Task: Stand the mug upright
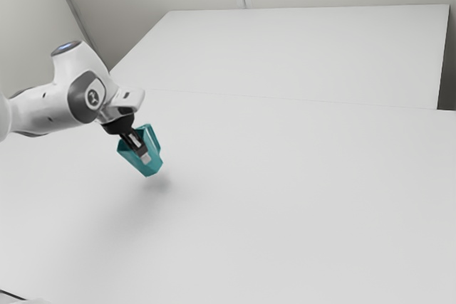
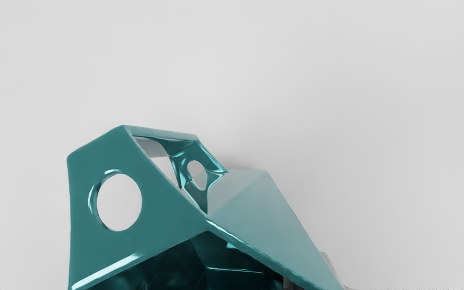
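Pinching mug (image 2: 163,209) by wall, seemingly; hand (image 1: 145,156) nearly closed.

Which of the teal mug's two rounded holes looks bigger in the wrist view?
The hole in the broad, flat part of the mug; the other hole, in a narrower part, looks smaller.

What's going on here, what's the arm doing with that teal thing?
The arm has its gripper shut on the wall of a teal, angular mug. The mug is tilted, its open end toward the arm, and looks to be held just off the table, with a soft shadow below. The job is to set it upright; it isn't upright or set down yet.
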{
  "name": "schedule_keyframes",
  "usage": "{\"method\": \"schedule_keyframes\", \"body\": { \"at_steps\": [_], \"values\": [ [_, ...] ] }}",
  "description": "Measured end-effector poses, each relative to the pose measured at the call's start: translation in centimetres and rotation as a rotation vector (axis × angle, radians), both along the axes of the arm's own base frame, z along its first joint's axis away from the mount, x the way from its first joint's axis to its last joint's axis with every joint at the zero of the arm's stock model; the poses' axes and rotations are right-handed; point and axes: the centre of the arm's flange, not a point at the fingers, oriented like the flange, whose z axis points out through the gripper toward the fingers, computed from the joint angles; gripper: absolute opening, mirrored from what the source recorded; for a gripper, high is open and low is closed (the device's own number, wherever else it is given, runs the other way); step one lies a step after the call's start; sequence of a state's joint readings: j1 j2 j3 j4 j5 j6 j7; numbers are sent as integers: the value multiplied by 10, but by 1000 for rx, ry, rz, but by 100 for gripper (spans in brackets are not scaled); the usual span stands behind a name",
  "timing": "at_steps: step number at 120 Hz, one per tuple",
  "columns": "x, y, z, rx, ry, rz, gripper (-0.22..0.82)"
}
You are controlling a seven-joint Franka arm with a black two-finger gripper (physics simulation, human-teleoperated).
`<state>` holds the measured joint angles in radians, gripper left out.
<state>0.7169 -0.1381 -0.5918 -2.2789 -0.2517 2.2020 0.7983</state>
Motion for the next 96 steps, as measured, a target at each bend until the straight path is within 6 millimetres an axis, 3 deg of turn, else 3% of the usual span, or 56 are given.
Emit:
{"method": "schedule_keyframes", "body": {
  "at_steps": [48,75,96],
  "values": [
    [-7,-72,-18,32,13,-4,-18],
    [-16,-94,-35,44,34,18,-18],
    [-11,-102,-40,81,37,8,-18]
  ]
}}
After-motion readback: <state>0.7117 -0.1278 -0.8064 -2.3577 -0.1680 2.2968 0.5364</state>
